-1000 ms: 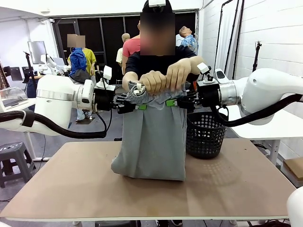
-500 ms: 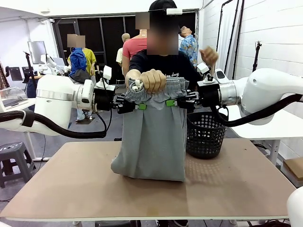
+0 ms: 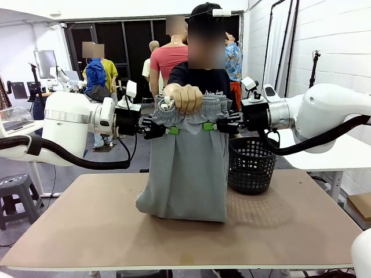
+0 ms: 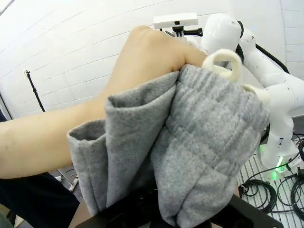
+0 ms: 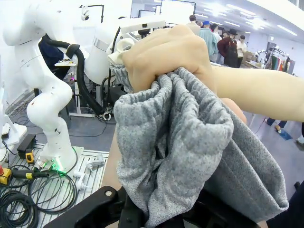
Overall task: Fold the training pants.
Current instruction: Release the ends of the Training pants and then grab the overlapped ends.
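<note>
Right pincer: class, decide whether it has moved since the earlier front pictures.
No. The right pincer stays just up and left of the basket rim, clamped on the pants.

The training pants (image 3: 186, 168) are heathered light grey with a cream drawstring (image 4: 259, 93), the mesh basket (image 3: 252, 165) black, the surface (image 3: 278, 226) tan, and the left claw (image 3: 171, 130) and right claw (image 3: 209, 125) black with green pads.

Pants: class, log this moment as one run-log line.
pants: hanging, bottom on table | left hand: shut on pants | right hand: shut on pants | person's hand: gripping top
</note>
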`<state>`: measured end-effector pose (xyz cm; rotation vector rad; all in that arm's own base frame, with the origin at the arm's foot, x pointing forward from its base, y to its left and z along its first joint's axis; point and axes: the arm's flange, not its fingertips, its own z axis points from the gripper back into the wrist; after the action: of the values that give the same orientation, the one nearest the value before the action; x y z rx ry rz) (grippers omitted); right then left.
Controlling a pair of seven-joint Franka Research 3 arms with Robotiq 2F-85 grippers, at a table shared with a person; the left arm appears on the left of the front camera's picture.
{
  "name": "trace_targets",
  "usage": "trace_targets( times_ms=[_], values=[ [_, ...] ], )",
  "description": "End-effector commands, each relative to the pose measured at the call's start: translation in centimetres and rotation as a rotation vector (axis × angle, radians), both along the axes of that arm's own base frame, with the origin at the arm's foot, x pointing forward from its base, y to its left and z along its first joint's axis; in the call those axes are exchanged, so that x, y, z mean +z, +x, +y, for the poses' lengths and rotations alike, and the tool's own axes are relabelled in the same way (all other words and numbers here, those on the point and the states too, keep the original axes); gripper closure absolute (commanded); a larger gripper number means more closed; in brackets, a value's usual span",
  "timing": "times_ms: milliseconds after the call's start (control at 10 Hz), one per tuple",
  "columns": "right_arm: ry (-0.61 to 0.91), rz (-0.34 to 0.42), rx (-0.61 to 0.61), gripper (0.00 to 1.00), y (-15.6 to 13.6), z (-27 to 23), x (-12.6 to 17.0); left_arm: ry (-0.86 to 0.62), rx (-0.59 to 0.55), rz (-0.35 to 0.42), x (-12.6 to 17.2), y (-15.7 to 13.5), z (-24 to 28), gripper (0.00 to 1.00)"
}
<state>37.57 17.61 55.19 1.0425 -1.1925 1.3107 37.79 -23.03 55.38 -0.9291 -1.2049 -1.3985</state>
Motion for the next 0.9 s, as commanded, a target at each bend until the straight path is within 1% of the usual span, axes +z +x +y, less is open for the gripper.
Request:
trace_targets(
  times_ms=[0,800],
  values=[
    [-0.004,-0.005,0.003,1.00,-0.25,0.20,0.04,-0.007,-0.002,-0.001,0.19,-0.09,-0.02,1.00],
    [0.000,0.000,0.000,1.00,0.00,0.00,0.00,-0.007,-0.002,-0.001,0.19,-0.09,-0.02,1.00]
  ],
)
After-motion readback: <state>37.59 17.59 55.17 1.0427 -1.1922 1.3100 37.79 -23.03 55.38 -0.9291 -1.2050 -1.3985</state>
